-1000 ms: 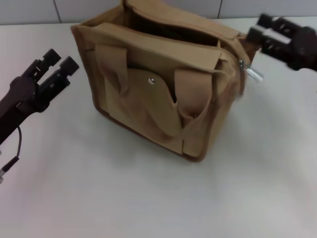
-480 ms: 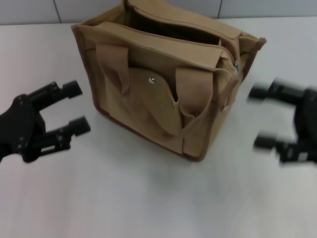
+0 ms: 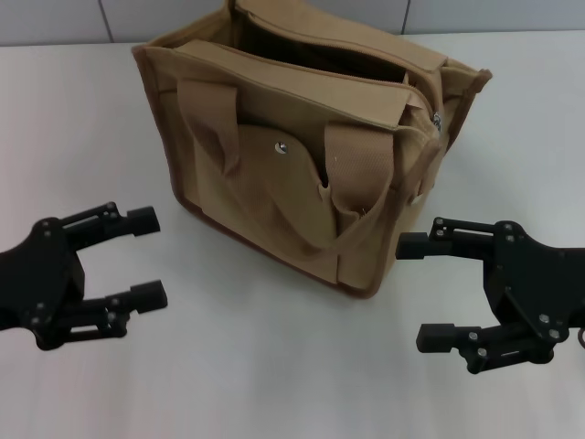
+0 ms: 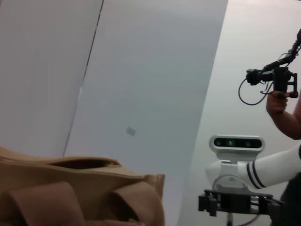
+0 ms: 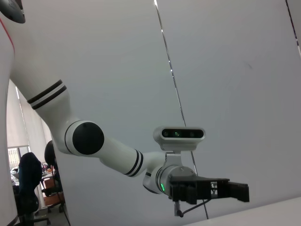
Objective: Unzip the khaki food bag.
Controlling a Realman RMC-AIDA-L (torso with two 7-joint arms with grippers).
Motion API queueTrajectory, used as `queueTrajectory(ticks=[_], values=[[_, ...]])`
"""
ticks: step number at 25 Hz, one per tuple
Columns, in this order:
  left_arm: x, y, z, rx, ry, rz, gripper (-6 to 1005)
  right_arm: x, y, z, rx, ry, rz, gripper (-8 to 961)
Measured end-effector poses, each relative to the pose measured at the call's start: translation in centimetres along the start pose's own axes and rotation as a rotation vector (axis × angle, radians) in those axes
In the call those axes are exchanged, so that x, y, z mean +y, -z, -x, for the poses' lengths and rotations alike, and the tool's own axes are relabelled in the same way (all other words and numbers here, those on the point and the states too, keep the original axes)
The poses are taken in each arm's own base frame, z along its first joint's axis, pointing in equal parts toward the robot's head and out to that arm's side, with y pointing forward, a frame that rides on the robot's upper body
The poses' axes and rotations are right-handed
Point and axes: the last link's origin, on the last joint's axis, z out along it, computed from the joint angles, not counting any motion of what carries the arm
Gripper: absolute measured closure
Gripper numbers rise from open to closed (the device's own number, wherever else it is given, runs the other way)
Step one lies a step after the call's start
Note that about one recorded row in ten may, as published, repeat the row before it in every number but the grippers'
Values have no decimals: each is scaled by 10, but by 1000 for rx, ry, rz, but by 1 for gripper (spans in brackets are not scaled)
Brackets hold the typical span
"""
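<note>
Head view, item one: white table (image 3: 274, 384), bearing everything below. Item two: khaki food bag (image 3: 292, 183), standing upright at the middle-far part of the table, between the two arms and touching neither. Canvas body, soft and probably light (likely to slide or buckle if the zip is tugged with nothing bracing it); top appears already parted, a dark gap showing along the mouth. Item three: webbing handles (image 3: 352, 169), slumped over the front pocket; a fair bracing hold. Item four: left gripper (image 3: 137, 261), near side, fingers spread, empty. Item five: right gripper (image 3: 425, 293), near side, fingers spread, empty. Item six: zipper pull (image 3: 437, 119), small metal tab at the bag's right top corner, the proper pinch point.
</note>
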Motion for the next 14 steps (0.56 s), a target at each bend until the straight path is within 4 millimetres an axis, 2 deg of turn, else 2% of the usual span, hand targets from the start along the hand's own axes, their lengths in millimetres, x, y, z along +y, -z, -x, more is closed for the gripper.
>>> queueTrajectory(ticks=[14], values=[[3,-6,4,-8,14,27,153,-2,-2,3,-8,10,3,101]])
